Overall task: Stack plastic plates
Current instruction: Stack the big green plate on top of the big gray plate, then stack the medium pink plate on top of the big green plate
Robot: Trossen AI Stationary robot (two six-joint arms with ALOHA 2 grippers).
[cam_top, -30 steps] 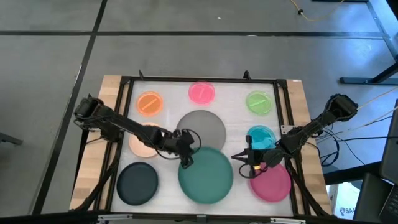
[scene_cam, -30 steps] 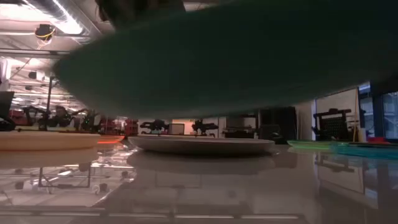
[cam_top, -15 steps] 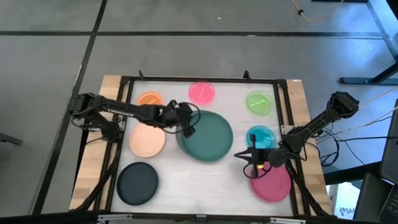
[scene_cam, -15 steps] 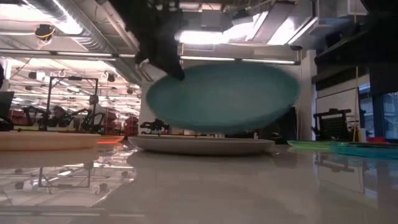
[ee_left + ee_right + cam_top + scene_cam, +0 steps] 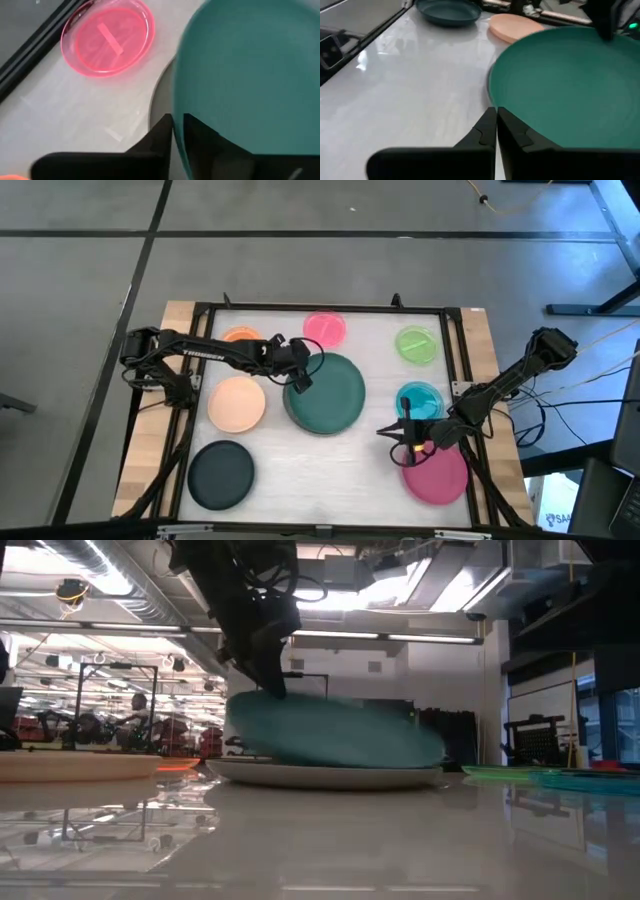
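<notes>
Now green plate (image 5: 326, 393) in left claw (image 5: 299, 379)

I count nine plates (image 5: 236, 402) before me: two large, three medium, four small, on one desk (image 5: 300, 465).

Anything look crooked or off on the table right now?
Only the dark green plate: it sits tilted over the grey plate, its gripped edge raised by the left hand and its far edge low. It is mid-placement, not settled. The right hand waits, shut, near the cyan plate. Nothing looks spilled or damaged.
</notes>
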